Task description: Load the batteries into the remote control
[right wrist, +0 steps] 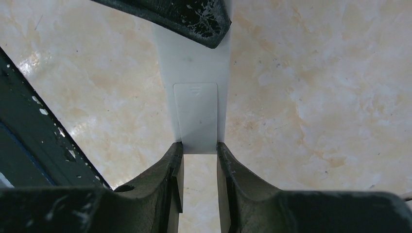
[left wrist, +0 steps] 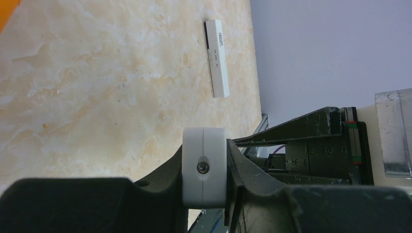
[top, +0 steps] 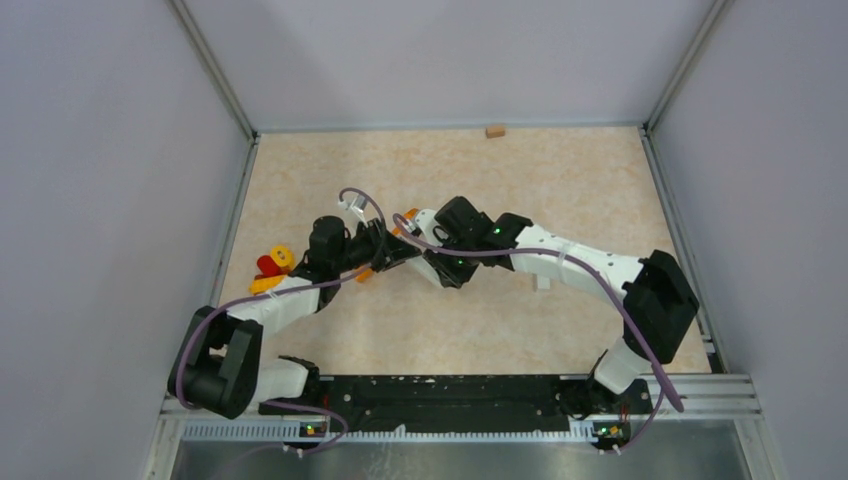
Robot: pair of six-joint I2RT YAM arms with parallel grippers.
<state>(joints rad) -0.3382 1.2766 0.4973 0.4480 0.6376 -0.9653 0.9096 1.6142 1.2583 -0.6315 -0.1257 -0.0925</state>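
The top camera looks down from behind both arm bases over the whole counter point(top: 560, 190). The left wrist camera skims low across it, past its fingers point(left wrist: 155, 194), toward a wall point(left wrist: 330, 43). The right wrist camera looks straight down, close, past its fingers point(right wrist: 160, 194). All three share the counter.

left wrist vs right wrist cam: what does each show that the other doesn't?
Left wrist only: the left end effector clamped on a white rounded piece with a screw, a slim white bar lying loose near the table's edge, and the black rail.
Right wrist only: the remote, its battery cover facing the camera, its end between the fingers of the right end effector, and a dark finger over its far end.
Both: the marbled tabletop.
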